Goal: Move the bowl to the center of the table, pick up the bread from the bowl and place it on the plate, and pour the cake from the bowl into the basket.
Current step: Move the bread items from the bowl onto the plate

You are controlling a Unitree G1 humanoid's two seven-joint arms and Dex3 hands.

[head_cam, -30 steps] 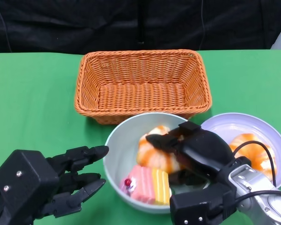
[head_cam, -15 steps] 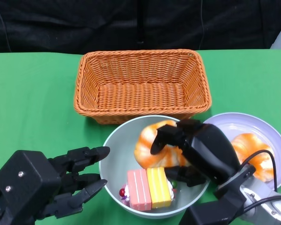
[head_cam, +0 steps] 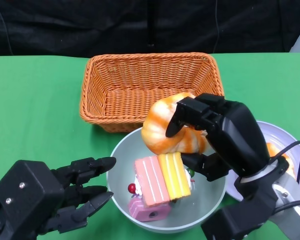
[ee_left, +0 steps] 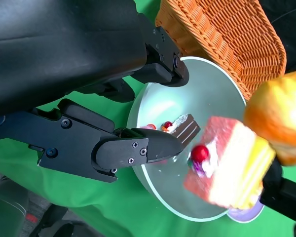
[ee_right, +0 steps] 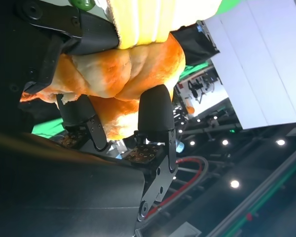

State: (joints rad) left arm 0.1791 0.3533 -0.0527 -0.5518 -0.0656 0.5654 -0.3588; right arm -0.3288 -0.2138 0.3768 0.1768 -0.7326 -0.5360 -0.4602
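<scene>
Orange-glazed bread (head_cam: 169, 125) is gripped in the right hand's (head_cam: 225, 137) fingers (ee_right: 155, 116), lifted above the bowl (head_cam: 210, 202) for transfer to the plate (head_cam: 285, 137) at 3 o'clock. A striped cake (head_cam: 162, 177) piece appears to lift along beneath it. Left hand (head_cam: 45, 200) waits empty, fingers spread, beside the bowl.

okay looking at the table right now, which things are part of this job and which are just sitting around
Part of the job:
bowl
bread, lifted in the right hand
striped cake, caught up with the bread
small pink cake in the bowl
plate
basket

Just sitting around:
left hand, holding nothing
second bread on the plate
</scene>
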